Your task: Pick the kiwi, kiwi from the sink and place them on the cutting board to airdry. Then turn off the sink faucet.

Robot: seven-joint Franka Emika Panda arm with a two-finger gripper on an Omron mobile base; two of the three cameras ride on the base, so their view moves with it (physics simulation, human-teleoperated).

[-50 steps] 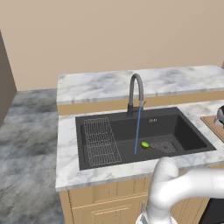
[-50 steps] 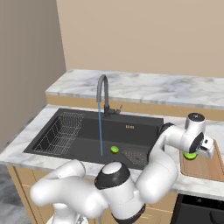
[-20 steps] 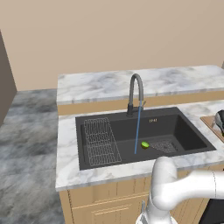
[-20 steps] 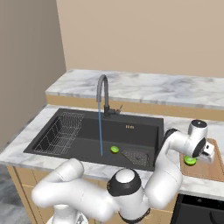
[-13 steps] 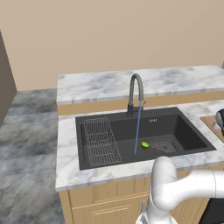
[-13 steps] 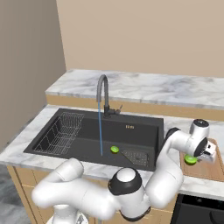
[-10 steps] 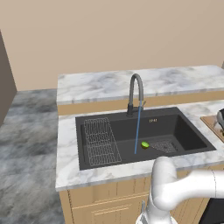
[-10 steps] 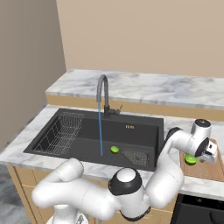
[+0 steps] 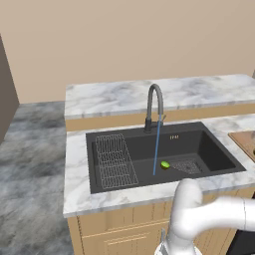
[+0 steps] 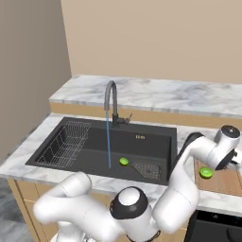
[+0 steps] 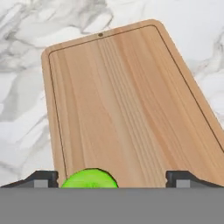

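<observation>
Left base view: one kiwi (image 9: 165,164) lies on the floor of the sink (image 9: 219,157), just beside the drain grate (image 9: 187,165), with the faucet (image 9: 154,105) running a thin stream onto the basin; the cutting board (image 9: 245,142) peeks in at the edge. Right base view: the claw (image 10: 230,163) hangs over the board, far from the sink, the other kiwi (image 10: 205,172) just below it on the wood. Hand view: fingertips (image 11: 41,178) stand wide apart, nothing gripped; the fruit sits between them, resting on the board. Judgement: first placement is done. Next: lift clear, swing to the sink, descend on the remaining fruit; faucet lever afterwards.
</observation>
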